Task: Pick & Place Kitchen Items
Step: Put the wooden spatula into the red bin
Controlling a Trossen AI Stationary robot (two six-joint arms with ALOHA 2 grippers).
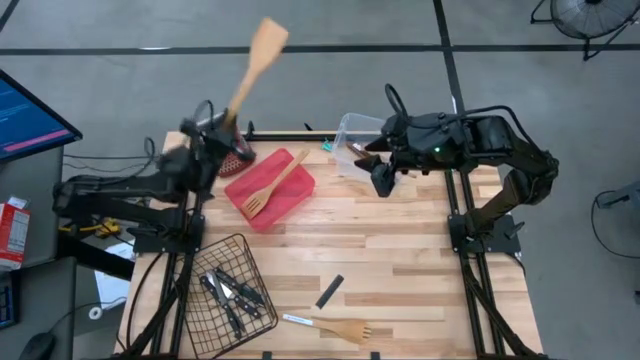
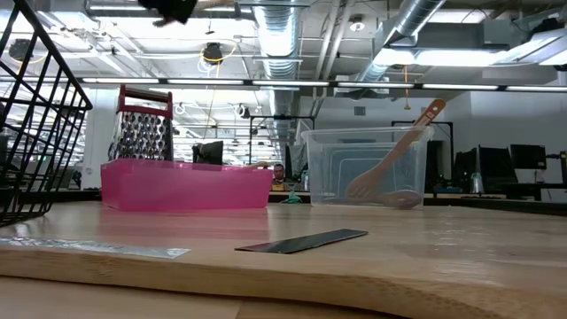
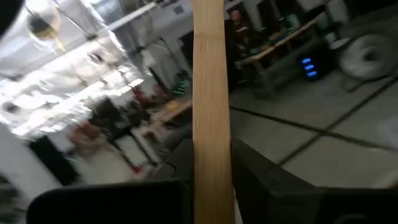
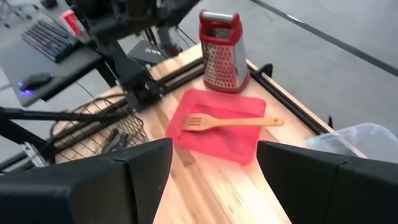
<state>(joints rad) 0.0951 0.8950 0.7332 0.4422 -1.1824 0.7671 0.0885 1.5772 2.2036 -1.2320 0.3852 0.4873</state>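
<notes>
My left gripper [image 1: 228, 125] is over the table's far left corner, shut on a light wooden spatula [image 1: 262, 55]. In the left wrist view its handle [image 3: 210, 93] runs between my fingers. A slotted wooden turner [image 1: 272, 188] lies flat in the red tray [image 1: 292, 200]. Another wooden utensil [image 2: 399, 155] leans inside a clear tub [image 2: 328, 173]. Several black-handled knives [image 1: 232, 290] lie in a wire basket [image 1: 205, 315]. A wooden fork-ended spatula [image 1: 345, 330] lies at the near edge. My right gripper [image 1: 383, 180] hangs open above the table's far middle, holding nothing. My left gripper pinches the spatula's handle [image 3: 211, 168] between its two fingers [image 3: 255, 177], at the handle's lower end. The spatula runs on along the fingers and away from them. It is lifted clear of the table, and its broad blade [image 1: 268, 40] lies out past the table's far edge.
A red-topped box grater [image 4: 221, 53] stands at the far left, just behind the tray. A flat black strip [image 1: 330, 290] lies on the bare wood near the front middle. The fork-ended spatula's handle has a white end.
</notes>
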